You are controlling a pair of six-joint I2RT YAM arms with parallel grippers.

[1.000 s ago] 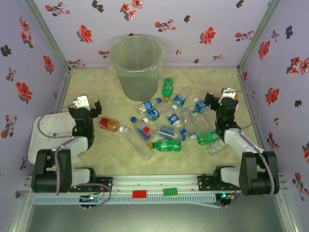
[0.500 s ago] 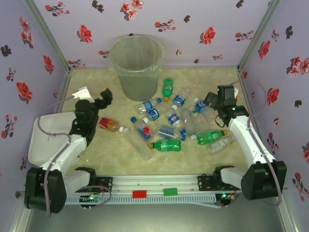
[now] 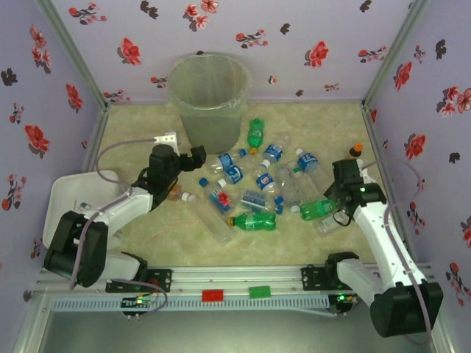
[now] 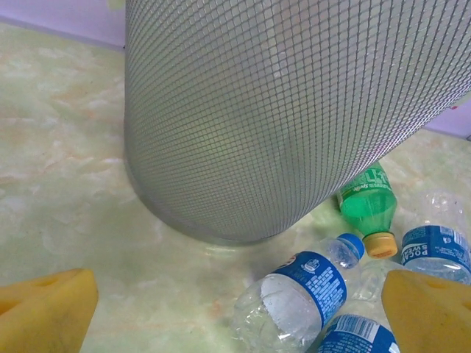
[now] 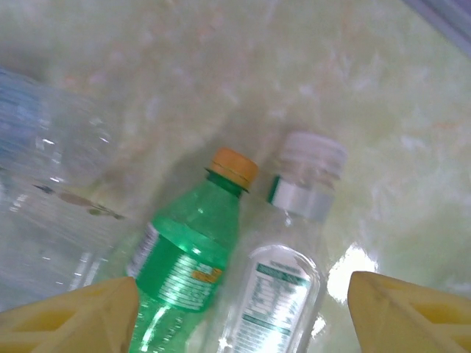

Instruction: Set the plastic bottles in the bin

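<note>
Bottles (image 3: 234,174) lie on their sides in a loose heap across the middle and right of the bench (image 3: 169,235), all outside the bin (image 3: 210,95); nearest, at lower centre of the overhead frame, a green bottle (image 3: 254,220) lies crosswise beside a long clear one (image 3: 213,220); to its right a second green bottle (image 3: 316,209) lies against a clear bottle with a white cap (image 3: 330,223), and the right fingers (image 5: 408,309) hang just above these two, spread wide with nothing pinched; in the right wrist frame the green one's orange cap sits at centre, the white cap just right of it, and a crumpled clear bottle (image 5: 51,184) lies at the left edge; a white tray (image 3: 66,206) sits at the left edge of the overhead frame; further in, a red-labelled bottle (image 3: 219,198) and several blue-labelled ones crowd the centre; the left fingers (image 4: 44,312) are likewise spread wide and pinch nothing, pointing at the foot of the bin, with a blue-labelled bottle (image 4: 305,283) lying on the bench between them in the lower part of the left wrist frame; a third green bottle (image 3: 255,134) lies just right of the bin's foot; a small brown bottle with an orange cap (image 3: 356,151) stands near the right wall; farthest, at upper centre, the bin stands upright near the back wall, its clear liner folded over the rim.
</note>
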